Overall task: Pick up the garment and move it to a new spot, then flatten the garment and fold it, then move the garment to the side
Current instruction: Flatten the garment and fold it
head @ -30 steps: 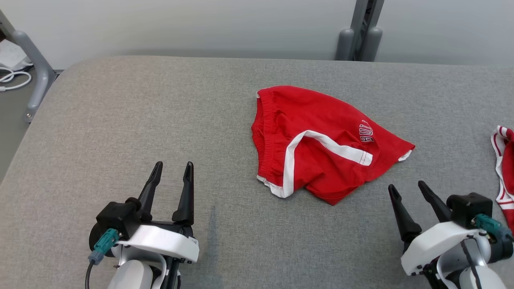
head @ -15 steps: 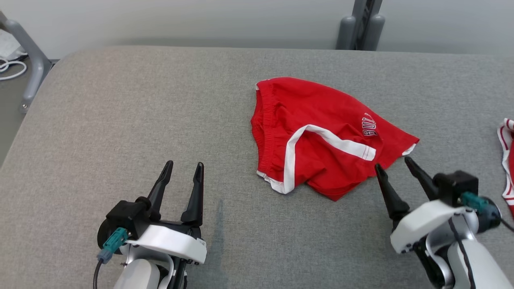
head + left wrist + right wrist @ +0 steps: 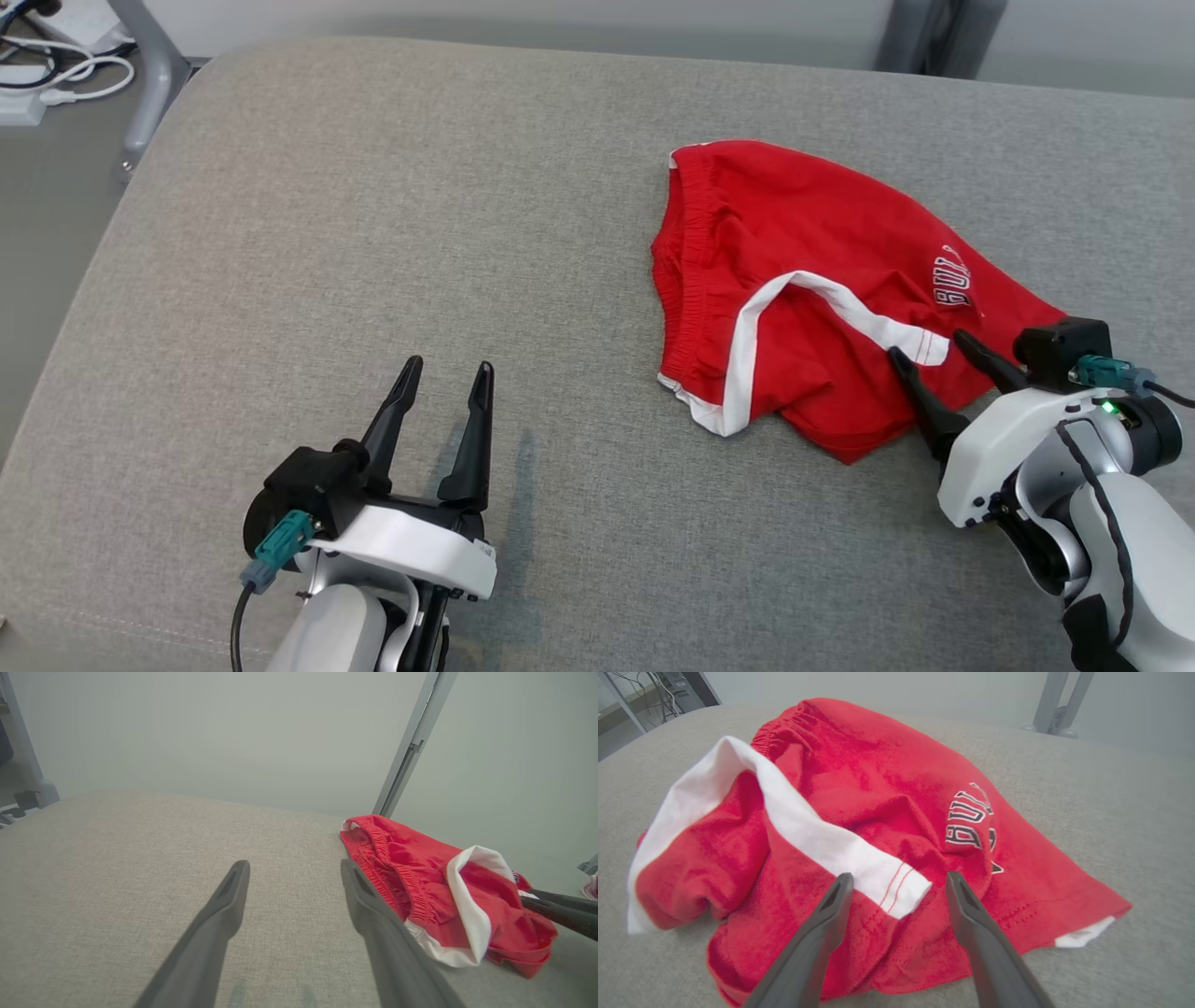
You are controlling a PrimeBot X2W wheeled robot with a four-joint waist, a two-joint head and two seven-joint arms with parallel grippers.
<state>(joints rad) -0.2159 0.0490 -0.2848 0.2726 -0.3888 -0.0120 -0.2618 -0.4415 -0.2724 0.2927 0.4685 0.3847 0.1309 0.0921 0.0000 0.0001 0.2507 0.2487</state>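
Off the left edge of the counter (image 3: 373, 187), white cables (image 3: 70, 75) lie on the floor beside a grey frame leg (image 3: 149, 84). Next comes your left claw (image 3: 449, 364), low over the grey fabric top near its front edge. Its two dark fingers stand apart with nothing between them and point away from you across bare cloth. It is well apart from the garment. In its wrist view you see the garment off to the right, past the right-hand fingertip.

Moving right, the garment (image 3: 794, 233), a pair of red shorts, lies crumpled on the right half of the counter, toward the far side. Its gathered waistband (image 3: 674, 271) faces left. A white trim band (image 3: 744, 345) runs up from the near left corner, bends, and slants down to the right across the red cloth. White lettering (image 3: 954, 280) sits on the right part, with some of it folded out of sight.

At the right, your right claw (image 3: 927, 343) is over the near right part of the garment. Its fingers are spread and grip nothing. In the right wrist view they straddle the loose end of the white band, with the band under the left tip and red cloth under the right. You cannot tell whether the tips touch the fabric.
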